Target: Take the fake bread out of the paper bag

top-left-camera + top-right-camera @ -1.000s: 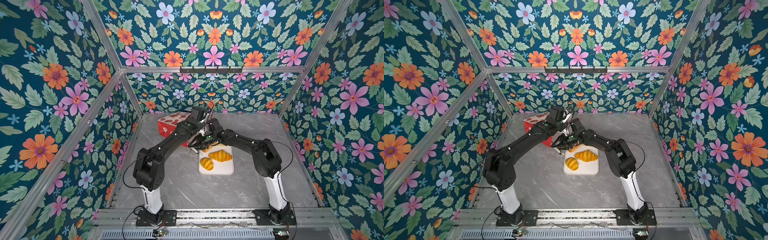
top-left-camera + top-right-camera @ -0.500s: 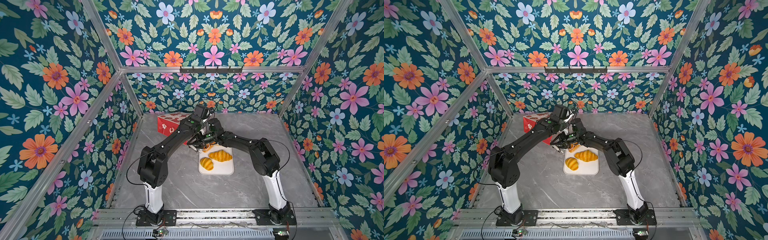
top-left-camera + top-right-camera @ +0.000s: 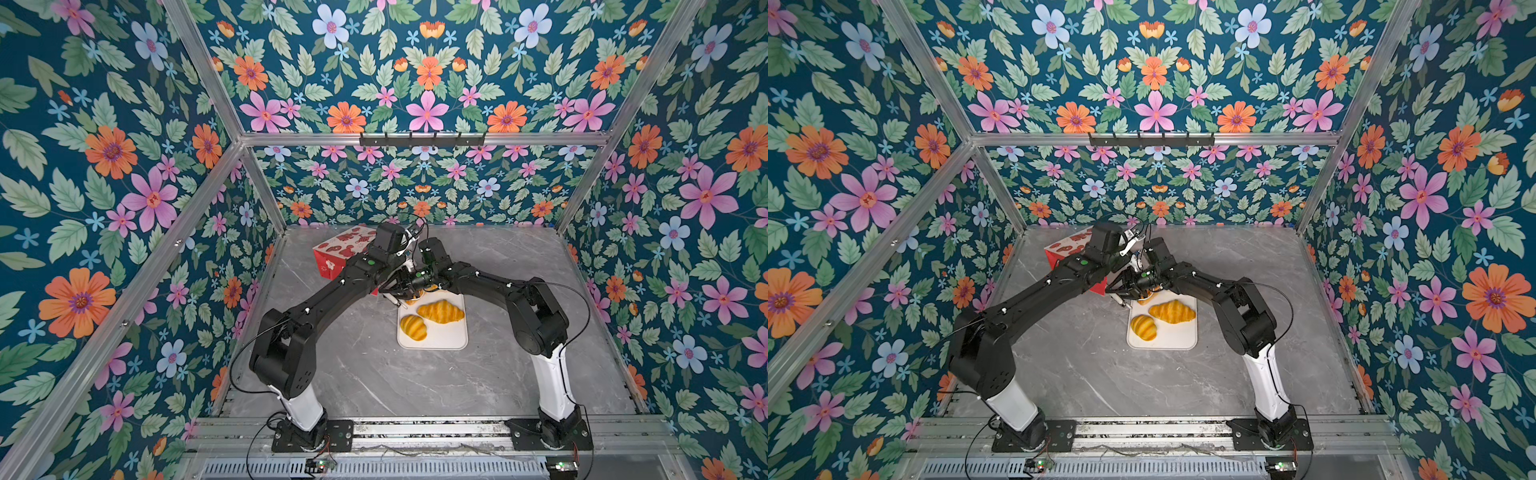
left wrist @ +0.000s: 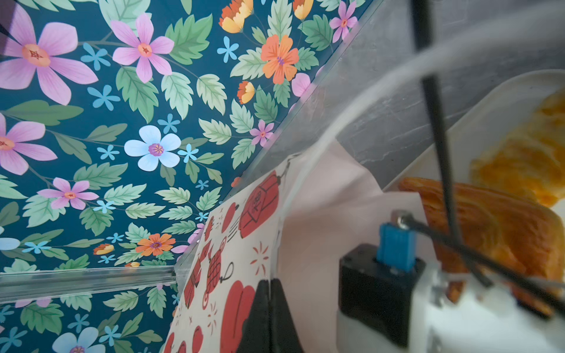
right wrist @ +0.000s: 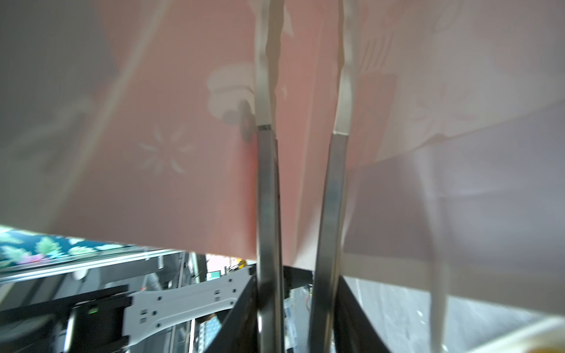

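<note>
The red paper bag [image 3: 340,249] [image 3: 1067,247] lies on its side at the back left. My left gripper [image 4: 270,284] is shut on the rim of the paper bag [image 4: 244,220]. My right gripper [image 5: 307,30] is open. Its long fingers [image 5: 266,171] reach into the bag's mouth, with only pale lining [image 5: 168,122] between them. In both top views the right gripper [image 3: 392,291] sits at that mouth. Fake bread lies on the white tray [image 3: 453,336] [image 3: 1179,338]: a croissant [image 3: 440,311] [image 3: 1172,311], a ridged bun [image 3: 413,327] [image 3: 1144,327] and a brown flaky puff [image 4: 489,232] at the tray's back edge.
The flowered side wall [image 3: 257,266] stands just behind and left of the bag. Both arms cross above the tray's back-left corner. A white cord handle [image 4: 351,116] arcs past the left wrist camera. Grey marble table [image 3: 374,374] stretches in front of the tray.
My right gripper has barely moved in the bag's mouth. The left gripper keeps its hold on the rim, and the bread on the tray has not moved.
</note>
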